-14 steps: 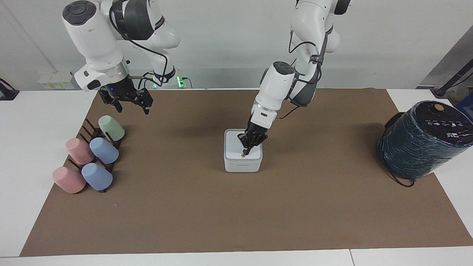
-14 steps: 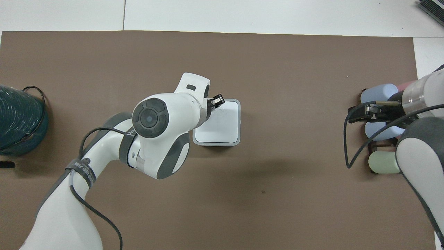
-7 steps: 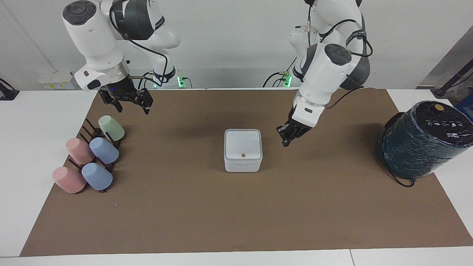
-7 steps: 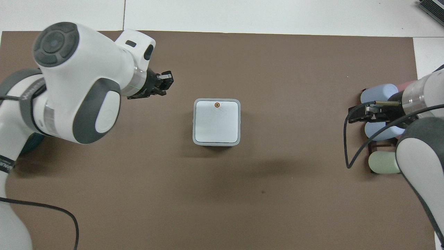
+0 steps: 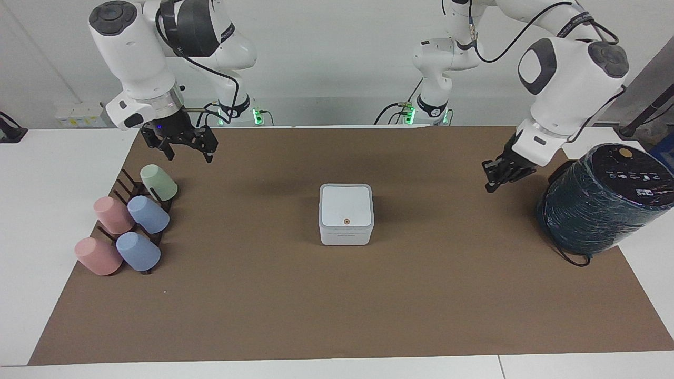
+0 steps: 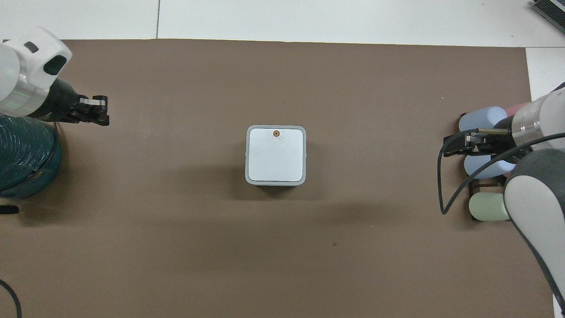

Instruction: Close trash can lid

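The small white square trash can [image 5: 345, 236] stands in the middle of the brown mat. Its lid [image 5: 346, 205] lies flat and closed on it, with the orange-brown dot showing on top; the lid also shows in the overhead view [image 6: 276, 157]. My left gripper [image 5: 490, 184] is shut and empty, raised over the mat beside the dark wrapped cylinder, well away from the can; it also shows in the overhead view [image 6: 102, 112]. My right gripper [image 5: 189, 154] is open and empty, and it waits above the cup rack.
A large dark wrapped cylinder [image 5: 605, 200] stands at the left arm's end of the mat. A dark rack with several pink, blue and green cups [image 5: 129, 226] lies at the right arm's end. The brown mat [image 5: 337, 305] covers most of the table.
My left gripper lifted off the closed lid and swung away toward the left arm's end, up beside the dark cylinder. The lid stayed shut. The right arm has not moved.
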`<action>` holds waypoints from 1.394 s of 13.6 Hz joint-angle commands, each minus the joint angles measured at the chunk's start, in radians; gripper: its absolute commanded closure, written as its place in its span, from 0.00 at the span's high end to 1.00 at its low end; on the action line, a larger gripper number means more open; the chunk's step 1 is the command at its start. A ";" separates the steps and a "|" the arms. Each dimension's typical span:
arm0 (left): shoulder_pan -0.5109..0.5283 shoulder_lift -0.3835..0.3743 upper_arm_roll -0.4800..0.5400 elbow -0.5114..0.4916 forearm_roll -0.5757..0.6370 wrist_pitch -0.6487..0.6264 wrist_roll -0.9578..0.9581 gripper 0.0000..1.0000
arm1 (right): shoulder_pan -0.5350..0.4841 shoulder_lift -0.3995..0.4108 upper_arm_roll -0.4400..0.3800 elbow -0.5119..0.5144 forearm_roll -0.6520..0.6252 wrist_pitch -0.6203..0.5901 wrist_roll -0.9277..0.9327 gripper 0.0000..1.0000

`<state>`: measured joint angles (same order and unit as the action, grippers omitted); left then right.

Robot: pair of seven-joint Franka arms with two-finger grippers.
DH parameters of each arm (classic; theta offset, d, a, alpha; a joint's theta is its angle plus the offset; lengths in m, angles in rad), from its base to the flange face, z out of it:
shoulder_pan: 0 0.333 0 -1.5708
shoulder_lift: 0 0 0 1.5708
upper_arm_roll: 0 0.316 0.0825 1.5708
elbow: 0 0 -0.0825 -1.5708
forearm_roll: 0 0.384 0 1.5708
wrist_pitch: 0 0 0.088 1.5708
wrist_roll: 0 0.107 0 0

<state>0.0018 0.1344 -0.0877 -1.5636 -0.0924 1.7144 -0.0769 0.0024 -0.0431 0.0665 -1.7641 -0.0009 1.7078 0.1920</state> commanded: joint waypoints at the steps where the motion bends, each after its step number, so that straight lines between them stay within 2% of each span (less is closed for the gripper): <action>1: 0.003 -0.070 -0.007 -0.013 0.060 -0.067 0.026 0.18 | -0.015 -0.017 0.004 -0.015 0.027 0.006 -0.033 1.00; 2: 0.001 -0.081 -0.007 -0.013 0.071 -0.071 0.023 0.49 | -0.015 -0.015 0.004 -0.015 0.027 0.006 -0.033 1.00; 3: 0.001 -0.085 -0.007 -0.012 0.071 -0.068 0.025 0.63 | -0.015 -0.017 0.004 -0.015 0.027 0.006 -0.033 1.00; 4: 0.001 -0.085 -0.007 -0.010 0.072 -0.064 0.026 0.88 | -0.015 -0.017 0.004 -0.015 0.027 0.006 -0.033 1.00; 5: 0.001 -0.085 -0.007 -0.012 0.074 -0.056 0.026 1.00 | -0.015 -0.017 0.004 -0.015 0.027 0.006 -0.033 1.00; 9: 0.000 -0.085 -0.009 -0.015 0.133 -0.026 0.026 1.00 | -0.015 -0.017 0.004 -0.015 0.027 0.006 -0.033 1.00; 19: -0.009 -0.091 -0.011 -0.027 0.137 -0.018 0.028 1.00 | -0.015 -0.017 0.004 -0.015 0.027 0.006 -0.033 1.00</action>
<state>0.0050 0.0584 -0.1018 -1.5664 0.0202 1.6733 -0.0568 0.0024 -0.0431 0.0665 -1.7641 -0.0009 1.7078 0.1921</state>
